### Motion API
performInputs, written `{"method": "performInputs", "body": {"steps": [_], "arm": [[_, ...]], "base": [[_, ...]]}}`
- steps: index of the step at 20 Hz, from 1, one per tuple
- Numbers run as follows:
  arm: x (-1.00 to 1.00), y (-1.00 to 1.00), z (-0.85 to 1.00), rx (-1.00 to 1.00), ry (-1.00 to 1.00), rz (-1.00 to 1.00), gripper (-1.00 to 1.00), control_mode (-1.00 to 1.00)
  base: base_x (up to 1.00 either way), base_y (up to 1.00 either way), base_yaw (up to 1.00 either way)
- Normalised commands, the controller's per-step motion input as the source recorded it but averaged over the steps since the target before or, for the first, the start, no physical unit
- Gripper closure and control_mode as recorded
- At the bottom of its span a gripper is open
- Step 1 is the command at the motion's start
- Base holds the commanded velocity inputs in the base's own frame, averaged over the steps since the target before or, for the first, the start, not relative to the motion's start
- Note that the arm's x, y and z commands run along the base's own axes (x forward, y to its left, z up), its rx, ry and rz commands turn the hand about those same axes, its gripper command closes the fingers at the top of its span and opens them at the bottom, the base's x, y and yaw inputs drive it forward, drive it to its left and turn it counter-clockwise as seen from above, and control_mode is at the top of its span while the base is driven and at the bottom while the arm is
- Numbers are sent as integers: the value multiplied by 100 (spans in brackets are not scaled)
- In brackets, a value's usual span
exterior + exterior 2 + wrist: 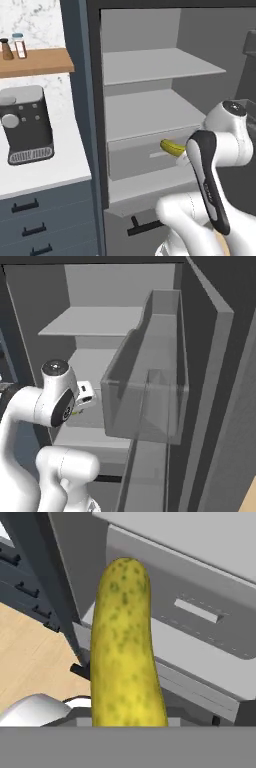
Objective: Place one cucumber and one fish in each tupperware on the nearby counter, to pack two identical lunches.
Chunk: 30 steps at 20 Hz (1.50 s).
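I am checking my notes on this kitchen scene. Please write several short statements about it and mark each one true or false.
1. The end effector holds a yellow-green speckled cucumber. True.
2. The black coffee machine stands on a grey shelf. False: it stands on the white counter.
3. The cucumber is in front of the open grey fridge shelves. True.
4. Two small bottles stand on the wooden wall shelf. True.
5. The cucumber lies in a tray. False: it is in the air, gripped.

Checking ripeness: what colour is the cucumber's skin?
Yellow-green with darker green speckles; the cucumber shows best in the hand view.
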Motion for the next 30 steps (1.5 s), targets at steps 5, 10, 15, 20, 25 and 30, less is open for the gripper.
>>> {"method": "performInputs", "body": {"steps": [5, 10, 15, 20, 25, 30], "arm": [[0, 0, 0, 0, 0, 0, 100, 100], [0, 0, 0, 0, 0, 0, 100, 100], [0, 0, 0, 0, 0, 0, 100, 100], [0, 0, 0, 0, 0, 0, 100, 100], [0, 0, 0, 0, 0, 0, 100, 100], [0, 0, 0, 0, 0, 0, 100, 100]], "base": [[-100, 96, 31], [-62, 100, 35], [9, 100, 20], [70, 100, 7], [100, 100, 0], [79, 100, -2]]}}
